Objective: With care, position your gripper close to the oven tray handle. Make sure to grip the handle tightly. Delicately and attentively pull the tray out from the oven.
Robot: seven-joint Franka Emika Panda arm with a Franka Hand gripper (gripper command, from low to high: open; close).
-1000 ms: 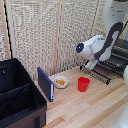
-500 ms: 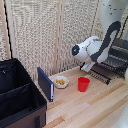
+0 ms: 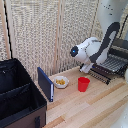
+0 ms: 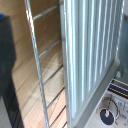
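Observation:
The dark oven (image 3: 121, 46) stands at the exterior view's right edge. Its wire tray (image 3: 109, 65) sticks out in front of it over the wooden table. My gripper (image 3: 86, 68) is at the tray's front edge, by the thin handle bar (image 3: 98, 76). In the wrist view the tray bars (image 4: 90, 55) fill the frame, and a thin bar (image 4: 36, 65), likely the handle, runs beside them. A dark blue blur (image 4: 6, 60) at the edge looks like a finger. An oven dial (image 4: 107, 115) shows in a corner. The fingers do not hold the bar.
A red cup (image 3: 83, 84) stands on the table just in front of the gripper. A small bowl (image 3: 61, 81) with yellow contents and an upright dark blue panel (image 3: 45, 84) stand further to the exterior view's left. A big black fabric crate (image 3: 17, 97) is at the left.
The arm has shifted slightly toward the exterior view's left, away from the oven. The cup, bowl and crate have not moved.

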